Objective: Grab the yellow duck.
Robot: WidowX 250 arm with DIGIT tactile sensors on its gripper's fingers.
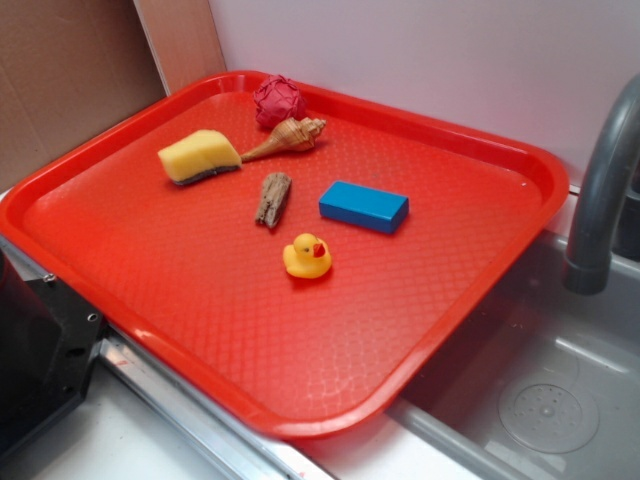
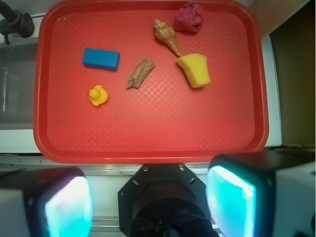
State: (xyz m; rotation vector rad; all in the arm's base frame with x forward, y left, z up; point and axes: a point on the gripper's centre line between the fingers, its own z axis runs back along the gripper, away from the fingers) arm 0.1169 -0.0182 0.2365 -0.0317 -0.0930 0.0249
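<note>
A red plastic tray [image 1: 150, 300] with a textured floor lies partly over a grey sink [image 1: 560, 400], beside a grey faucet [image 1: 600, 200]. The yellow duck [image 1: 307, 256] sits upright near the middle of the tray, its red-orange beak turned toward the sink side. It touches nothing. Just beyond it lies a blue block [image 1: 364, 206], and to the block's other side a small piece of brown bark [image 1: 273, 198]. Farther back are a yellow sponge [image 1: 198, 157] with a dark underside, a tan spiral seashell [image 1: 288, 137] and a crumpled dark-red ball [image 1: 279, 101] close to the tray's far corner; the shell's wide end lies against the ball.

In the wrist view the claw [image 2: 150, 200] hangs well above the tray's near rim, high over the duck [image 2: 98, 95] and off to one side of it. Its two pads [image 2: 69, 207] stand wide apart and hold nothing.
</note>
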